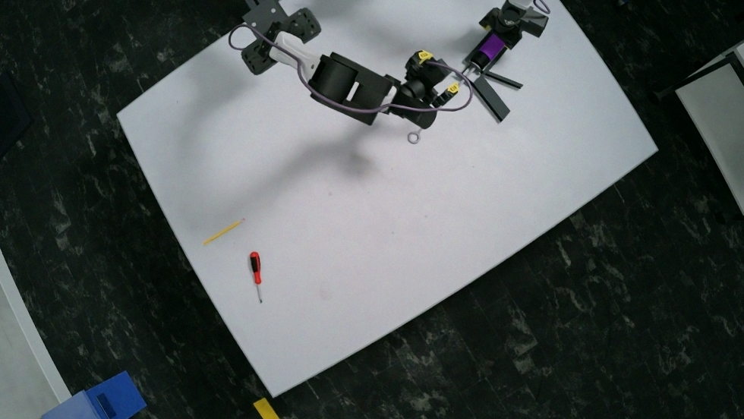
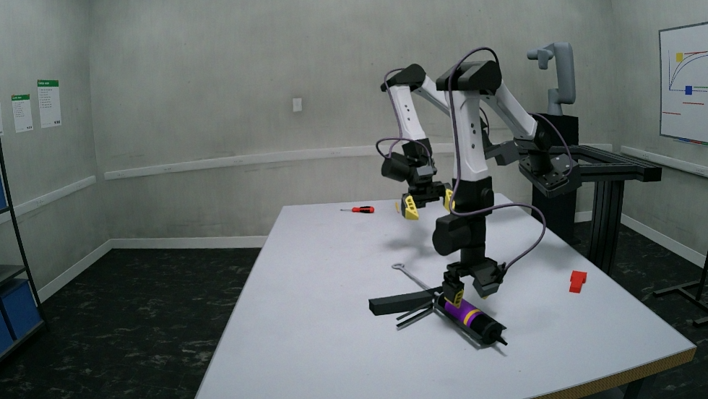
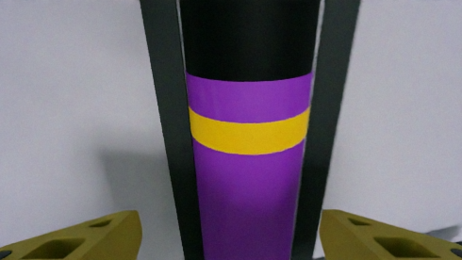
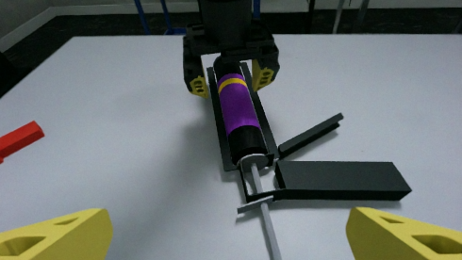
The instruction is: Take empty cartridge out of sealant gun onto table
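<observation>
Jaws stand wide on both grippers, the left (image 1: 507,32) (image 2: 469,298) (image 3: 231,235) (image 4: 231,86) astride the purple, black-ended cylindrical cartridge (image 1: 490,48) (image 2: 463,313) (image 3: 245,198) (image 4: 238,105).
The cartridge lies in the dark, straight-railed sealant gun (image 1: 490,99) (image 2: 402,303) (image 3: 172,141) (image 4: 337,176); the right gripper (image 1: 439,73) (image 2: 429,204) (image 4: 229,219) hangs near its grey rod, inward from the white table's (image 1: 364,259) (image 2: 297,347) (image 3: 71,71) (image 4: 118,85) edges.
</observation>
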Controlling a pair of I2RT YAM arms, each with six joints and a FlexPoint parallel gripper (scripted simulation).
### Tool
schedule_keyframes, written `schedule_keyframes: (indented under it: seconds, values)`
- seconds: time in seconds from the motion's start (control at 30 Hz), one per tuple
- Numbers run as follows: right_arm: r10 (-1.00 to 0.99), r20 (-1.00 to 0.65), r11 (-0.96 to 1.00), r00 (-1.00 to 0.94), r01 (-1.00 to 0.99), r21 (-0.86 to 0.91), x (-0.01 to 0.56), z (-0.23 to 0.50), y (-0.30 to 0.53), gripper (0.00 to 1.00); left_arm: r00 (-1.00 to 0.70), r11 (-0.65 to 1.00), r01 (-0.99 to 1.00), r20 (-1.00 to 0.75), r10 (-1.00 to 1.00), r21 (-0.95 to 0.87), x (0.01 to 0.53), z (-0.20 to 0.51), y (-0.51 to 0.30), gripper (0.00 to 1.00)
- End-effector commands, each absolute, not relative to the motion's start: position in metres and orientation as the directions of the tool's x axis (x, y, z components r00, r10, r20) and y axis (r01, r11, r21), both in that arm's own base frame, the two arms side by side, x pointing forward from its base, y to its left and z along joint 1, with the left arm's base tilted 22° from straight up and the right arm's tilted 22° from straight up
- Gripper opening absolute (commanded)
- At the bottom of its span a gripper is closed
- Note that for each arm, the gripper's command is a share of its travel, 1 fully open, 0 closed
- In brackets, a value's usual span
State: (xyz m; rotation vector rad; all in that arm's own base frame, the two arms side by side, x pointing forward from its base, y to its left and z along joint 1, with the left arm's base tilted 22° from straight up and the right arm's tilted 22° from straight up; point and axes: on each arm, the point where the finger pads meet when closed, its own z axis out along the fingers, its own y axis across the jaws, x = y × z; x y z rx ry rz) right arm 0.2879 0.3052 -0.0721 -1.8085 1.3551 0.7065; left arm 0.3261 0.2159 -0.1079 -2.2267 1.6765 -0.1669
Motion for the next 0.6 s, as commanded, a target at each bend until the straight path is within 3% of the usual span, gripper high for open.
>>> schedule_keyframes:
  seconds: [0.0,0.57]
  values:
    - [-0.526,-0.795,-0.167,0.301,-0.953,-0.251,0.293,-0.07,0.307,1.0,0.305,-0.243,-0.894,-0.113,-0.946,-0.377,0.34,-0.105,0.221,0.76]
    - [-0.534,-0.799,-0.137,0.275,-0.961,-0.24,0.302,-0.083,0.309,1.0,0.307,-0.246,-0.894,-0.113,-0.945,-0.376,0.346,-0.126,0.226,0.76]
